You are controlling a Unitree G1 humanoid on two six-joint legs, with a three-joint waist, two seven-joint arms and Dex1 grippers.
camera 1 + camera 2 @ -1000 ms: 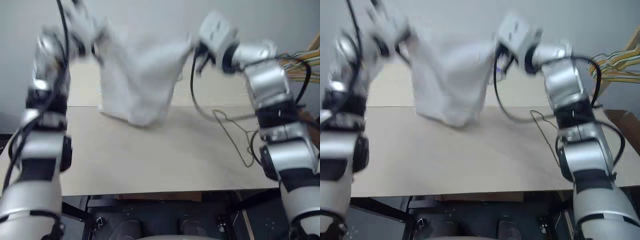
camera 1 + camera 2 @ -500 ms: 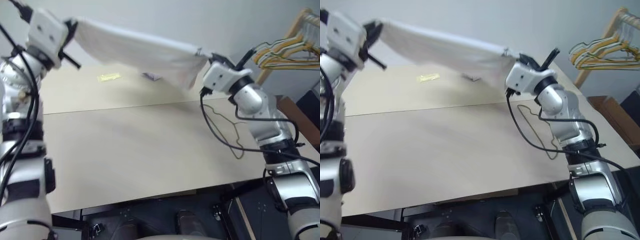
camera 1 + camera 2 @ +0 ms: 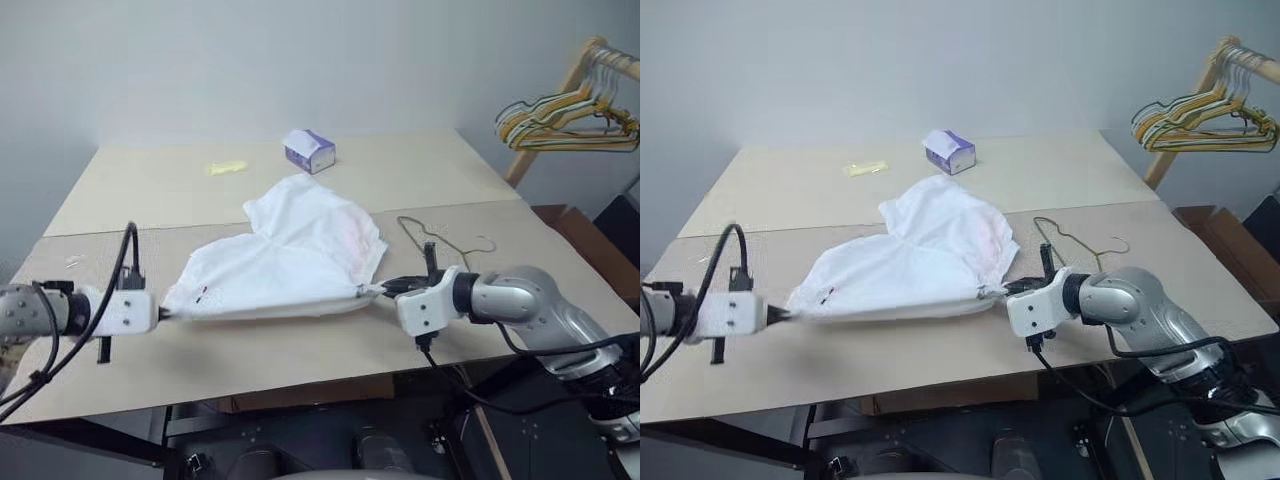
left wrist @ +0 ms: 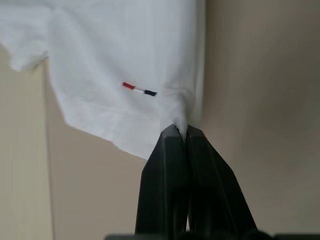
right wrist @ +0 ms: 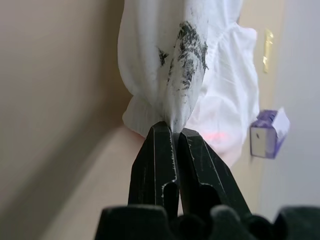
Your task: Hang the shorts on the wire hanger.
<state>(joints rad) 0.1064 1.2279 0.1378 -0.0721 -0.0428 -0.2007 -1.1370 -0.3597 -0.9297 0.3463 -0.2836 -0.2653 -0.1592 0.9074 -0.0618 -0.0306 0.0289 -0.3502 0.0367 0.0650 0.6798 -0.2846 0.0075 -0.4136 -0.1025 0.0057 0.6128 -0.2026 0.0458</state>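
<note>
Left gripper [image 3: 165,313] and right gripper [image 3: 377,290] sit low at the near edge of the table [image 3: 120,190], each clamped tight on one end of the shorts [image 3: 290,255], so the near hem is stretched straight and the cloth lies spread flat. Beyond the right gripper the wire hanger [image 3: 440,240] lies loose just beside the shorts, not touching them. Farther back: tissue box [image 3: 309,151]; hanger cluster [image 3: 565,115] off to the right.

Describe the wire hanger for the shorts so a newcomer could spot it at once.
On the beige table, look just past the right gripper, right of the white shorts. The wire hanger lies flat there, one thin olive wire, unlike the colourful hangers bunched on the wooden rack.
</note>
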